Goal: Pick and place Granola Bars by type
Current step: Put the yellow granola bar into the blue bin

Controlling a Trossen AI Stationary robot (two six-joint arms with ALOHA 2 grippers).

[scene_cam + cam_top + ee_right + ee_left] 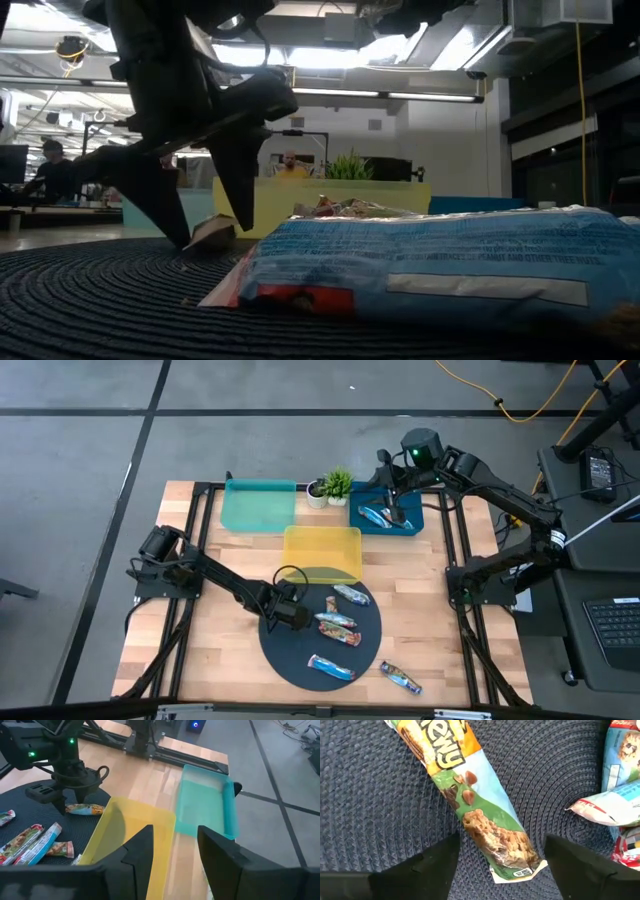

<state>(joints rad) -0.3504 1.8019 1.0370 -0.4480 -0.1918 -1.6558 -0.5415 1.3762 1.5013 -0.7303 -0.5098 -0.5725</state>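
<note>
Down on the round dark woven mat, the left gripper stands with its two dark fingers apart, one on each side of a green-and-orange foil-wrapped granola bar. In the left wrist view this bar lies flat on the mat, its long axis running diagonally away from the gripper, with its crimped near end lying between the fingers. I cannot tell whether the fingers touch the wrapper. From above, the left arm reaches from the table's left edge out over the left part of the mat, with the wrist bent downward.

Five more shiny wrapped granola bars lie on the right half of the mat, at differing angles. One blue-wrapped bar rests off the mat on the light wooden table, tilted, near the front right of the mat. Two further bars lie in the dark blue tray at the back right.

The right gripper hangs above that blue tray, fingers partly apart and holding nothing. A yellow translucent tray sits just behind the mat, a teal tray stands behind it to the left, and a small green potted plant stands between the teal and blue trays.
</note>
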